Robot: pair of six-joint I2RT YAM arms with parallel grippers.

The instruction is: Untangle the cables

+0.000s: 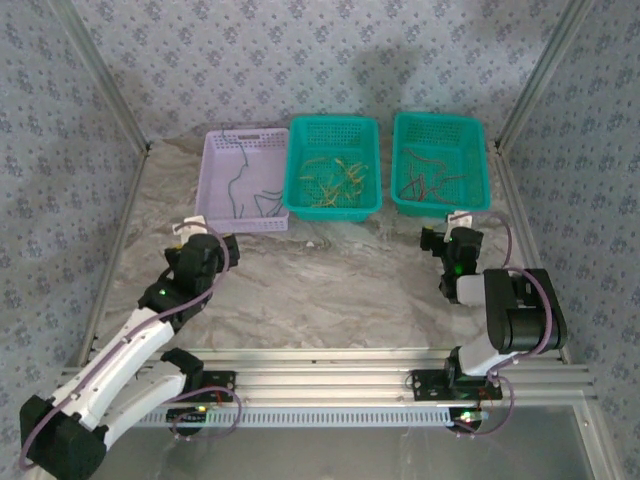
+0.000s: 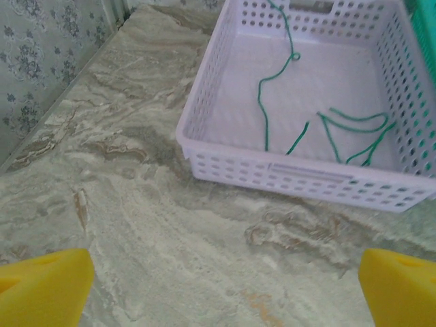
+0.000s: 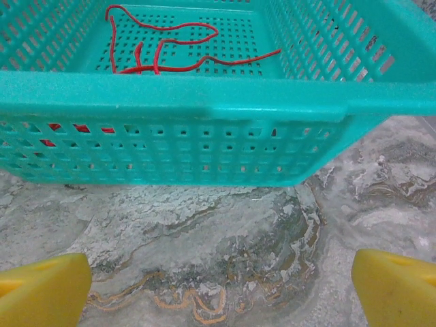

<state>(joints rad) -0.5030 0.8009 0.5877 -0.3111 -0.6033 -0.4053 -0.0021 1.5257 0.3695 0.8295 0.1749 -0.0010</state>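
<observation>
Yellow foam, left: the left gripper (image 2: 219, 289) holds its foam pads (image 2: 42, 286) wide apart with nothing between them but bare stone.
Yellow foam, right: the right gripper (image 3: 218, 289) is the same, its fingertips (image 3: 398, 286) spread and empty.
Left gripper's aim: from above, the gripper sits well above the table at about 9 o'clock, nose towards 1 o'clock and the lilac basket (image 2: 204, 102), near it but not touching.
Right gripper's aim: it hangs at about 3 o'clock, pointing to 12 o'clock at the near wall of the right teal basket (image 3: 170, 102), just short of it.
Marble table (image 1: 330, 290): I see no loose wire lying on it between the arms and the baskets.
Baskets: three stand in a row at the 12 o'clock end, lilac at 11, the middle teal basket (image 1: 335, 122) at 12, the other teal one at 1.
Green cables (image 2: 262, 102): on the lilac basket's floor, one long strand and a couple of bent ones, mostly apart.
Yellow cables (image 1: 335, 178): a loose scatter in the middle basket, too small from above to say whether any cross.
Red cables (image 3: 178, 26): in the right basket, strands running over one another towards its 9 o'clock side.
Done, as I judge it: colours look separated, one to a basket.
Left, as I judge it: little or nothing, perhaps easing apart the crossing red strands.
</observation>
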